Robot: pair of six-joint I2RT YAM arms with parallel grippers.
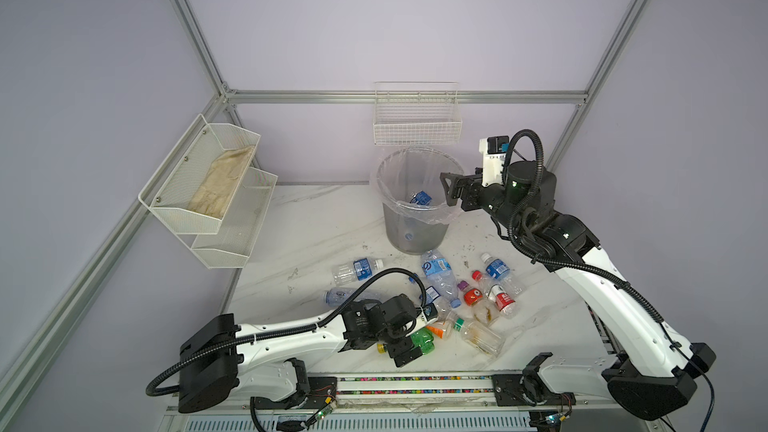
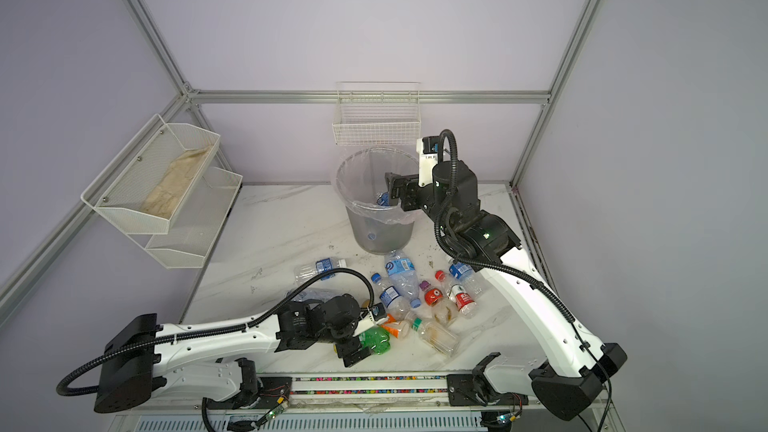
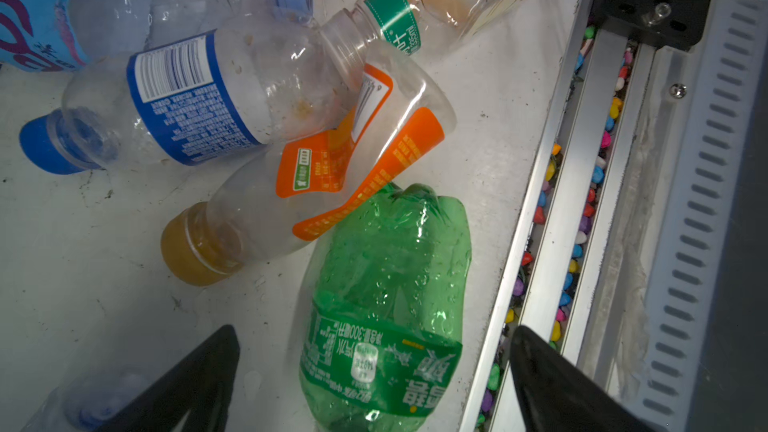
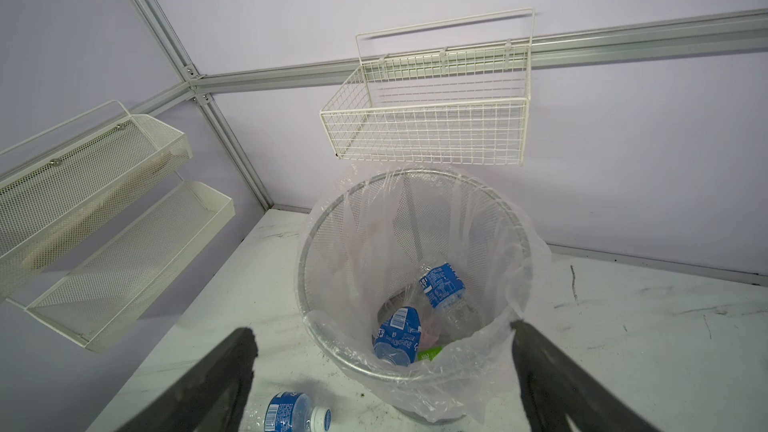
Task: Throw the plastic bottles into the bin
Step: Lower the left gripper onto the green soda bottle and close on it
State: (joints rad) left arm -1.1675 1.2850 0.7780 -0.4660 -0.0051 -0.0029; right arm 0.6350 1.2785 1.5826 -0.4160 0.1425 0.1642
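**White marble worktop: bottles in a heap, both grippers spread**

White marble-look worktop [image 1: 316, 234] is closed in by pale lilac walls with aluminium bars. On the back wall hangs a white wire basket [image 1: 417, 126], and on the left wall a two-level mesh shelf [image 1: 232, 238].

The bin [image 1: 415, 238] stands upright near the far edge of the worktop, about at its middle, and it is lined with a clear bag. Two blue-label bottles [image 4: 442, 284] lie inside it. The right gripper [image 1: 451, 189] hangs above the right side of the bin's rim. Its fingers are spread wide, with nothing between them.

The remaining plastic bottles [image 1: 438, 280] lie in a loose heap in the front half of the worktop, between the bin and the front edge. One white-cap bottle [image 1: 359, 270] lies a little apart, on the left of the heap.

The green bottle [image 3: 390, 284] is crushed and lies closest to the front edge. Its base touches an orange-label bottle [image 3: 332, 184], and a dark-blue-label bottle [image 3: 195, 97] partly overlaps that one. The left gripper [image 3: 376, 336] is low over the green bottle, with its fingers spread on both sides of it and not pinching it. Whether a finger touches the bottle, I cannot tell.
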